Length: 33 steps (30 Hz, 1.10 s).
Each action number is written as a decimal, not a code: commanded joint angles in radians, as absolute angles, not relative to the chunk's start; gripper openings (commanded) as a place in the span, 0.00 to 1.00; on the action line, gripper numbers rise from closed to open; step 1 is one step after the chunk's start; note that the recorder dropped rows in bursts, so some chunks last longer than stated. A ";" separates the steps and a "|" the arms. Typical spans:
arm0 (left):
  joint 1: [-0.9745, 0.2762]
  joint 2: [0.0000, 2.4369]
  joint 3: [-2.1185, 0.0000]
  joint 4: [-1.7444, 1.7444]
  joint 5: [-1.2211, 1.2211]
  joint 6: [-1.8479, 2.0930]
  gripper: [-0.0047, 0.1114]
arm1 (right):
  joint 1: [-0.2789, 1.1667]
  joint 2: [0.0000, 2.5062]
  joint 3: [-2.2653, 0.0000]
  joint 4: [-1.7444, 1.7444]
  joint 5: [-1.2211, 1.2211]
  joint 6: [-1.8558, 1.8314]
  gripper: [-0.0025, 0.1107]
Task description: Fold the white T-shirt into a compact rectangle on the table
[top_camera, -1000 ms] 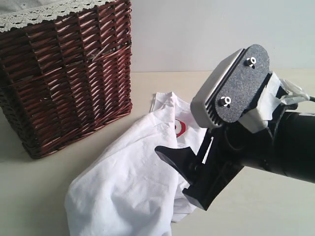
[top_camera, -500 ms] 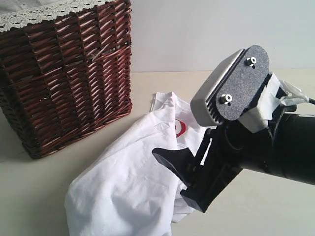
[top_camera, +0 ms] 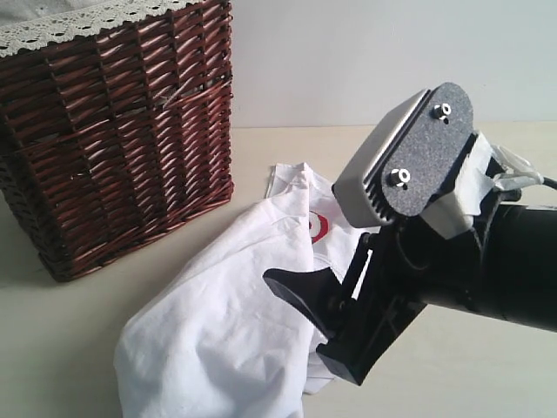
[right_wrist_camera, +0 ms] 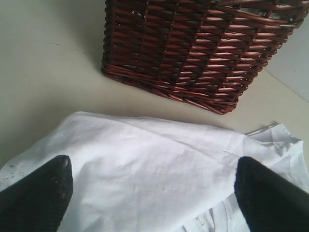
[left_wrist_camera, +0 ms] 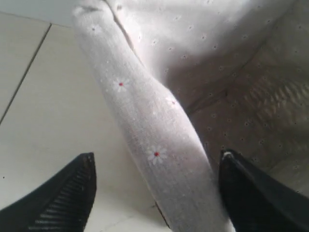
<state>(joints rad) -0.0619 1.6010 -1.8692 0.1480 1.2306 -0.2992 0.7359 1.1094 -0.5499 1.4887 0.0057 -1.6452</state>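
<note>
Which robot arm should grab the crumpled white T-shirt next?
Right. The right claw, open, hangs over the crumpled white T-shirt; the left claw faces flower-dotted white cloth instead.

Soft, even daylight is filling the exterior view, with no harsh glare. The wicker basket is casting a faint, diffuse shadow on the table along its base. The white T-shirt is glowing bright, its folds shading to pale blue-grey. The right arm, very near the lens, is looming large and dark. The left wrist view is looking hazy and out of focus, with the flowered cloth blurring at close range. The right wrist view is reading sharper, though the dark fingertips of the right gripper are smearing soft.
</note>
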 commanded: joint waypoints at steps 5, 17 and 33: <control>-0.059 1.640 -1.849 0.022 1.221 -0.346 0.60 | 0.733 1.106 -0.555 1.490 0.035 -1.641 0.79; -0.059 1.777 -1.807 -0.324 1.183 0.105 0.04 | 0.733 1.106 -0.555 1.490 0.108 -1.593 0.79; -0.137 1.908 -1.811 -0.560 0.681 -0.039 0.09 | 0.733 1.332 -0.690 1.412 -0.242 -1.592 0.55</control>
<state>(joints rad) -0.1267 1.8446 -1.8306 -0.4821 0.7624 -0.0100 0.7359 1.2659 -0.6355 1.4333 -0.1686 -1.5959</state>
